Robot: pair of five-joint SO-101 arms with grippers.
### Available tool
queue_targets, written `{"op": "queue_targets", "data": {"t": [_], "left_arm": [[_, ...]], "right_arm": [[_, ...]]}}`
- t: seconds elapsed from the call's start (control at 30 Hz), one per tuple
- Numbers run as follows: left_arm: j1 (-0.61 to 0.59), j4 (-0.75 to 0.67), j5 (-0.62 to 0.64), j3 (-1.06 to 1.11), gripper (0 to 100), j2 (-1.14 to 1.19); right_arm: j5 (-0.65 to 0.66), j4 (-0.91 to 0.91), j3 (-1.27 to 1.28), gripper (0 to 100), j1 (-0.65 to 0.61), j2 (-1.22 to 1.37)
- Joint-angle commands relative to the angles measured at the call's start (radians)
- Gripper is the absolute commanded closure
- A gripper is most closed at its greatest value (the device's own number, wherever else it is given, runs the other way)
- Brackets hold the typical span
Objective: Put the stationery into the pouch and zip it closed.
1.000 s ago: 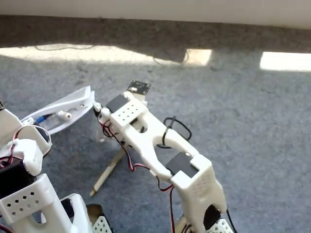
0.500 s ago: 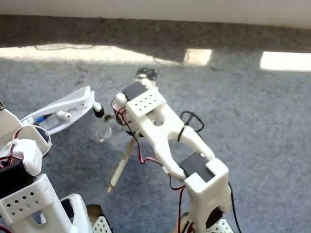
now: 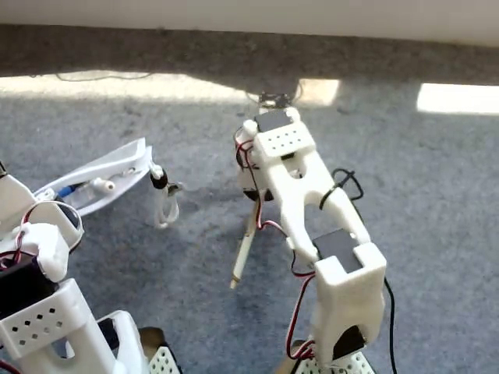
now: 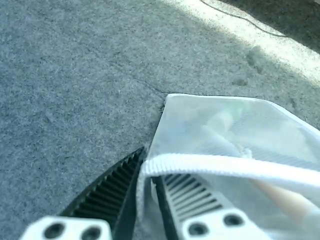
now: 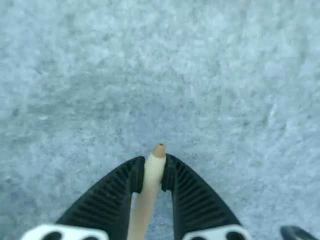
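Carpet (image 3: 421,202), grey and flat, carries everything in the high view. The pouch (image 3: 101,181) sits toward its left edge with its open end turned to the middle, and a white loop (image 3: 164,204) hangs at that end. The right arm (image 3: 300,175) stands over the carpet's middle, and the pencil (image 3: 243,251) slants down from under its wrist; I cannot tell whether the lower tip touches the pile. Over the last second this arm has swung from just beside the pouch's open end out toward the middle, taking the pencil along, so pencil and pouch are now well apart. I judge that the pencil is not yet stowed, and that the arm will have to come back and line it up with the mouth before any zipping can start. The pouch has kept its place. In the left wrist view the left gripper (image 4: 149,159) is clamped on the white woven band (image 4: 215,167) along the pouch's (image 4: 225,127) rim. Through the translucent wall some pale items show inside, too blurred to name. In the right wrist view the right gripper (image 5: 152,167) is pinched tight on the pencil (image 5: 145,200), whose brown end sticks out just past the fingertips above bare carpet. No brand, label or writing can be read on anything here.
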Motion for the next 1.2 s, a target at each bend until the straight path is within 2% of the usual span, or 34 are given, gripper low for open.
{"op": "queue_targets", "data": {"t": [0.0,0.27,0.37,0.5,0.63,0.8,0.93,1.17], "left_arm": [[0.004,-0.015,0.006,-0.001,99,-0.008],[0.125,-0.015,-0.031,-0.002,99,-0.008],[0.183,-0.015,-0.035,-0.007,99,-0.008],[0.286,-0.015,-0.083,-0.019,99,-0.008],[0.337,-0.009,-0.084,-0.071,99,-0.002],[0.42,0.063,-0.115,-0.15,99,-0.001],[0.466,0.092,-0.126,-0.18,99,0.001],[0.469,0.1,-0.127,-0.185,99,0.002]], "right_arm": [[0.074,0.007,-0.038,99.3,0.027,-0.136],[0.114,0.03,0.108,99.3,0.053,-0.433],[0.114,-0.016,0.197,99.3,0.051,-0.568],[0.114,-0.153,0.383,99.3,0.053,-0.792],[0.114,-0.335,0.598,99.3,0.048,-1.043],[0.114,-0.555,0.835,99.3,0.047,-1.339],[0.114,-0.65,0.949,99.3,0.042,-1.527],[0.115,-0.746,0.997,99.3,-0.12,-1.781]]}}
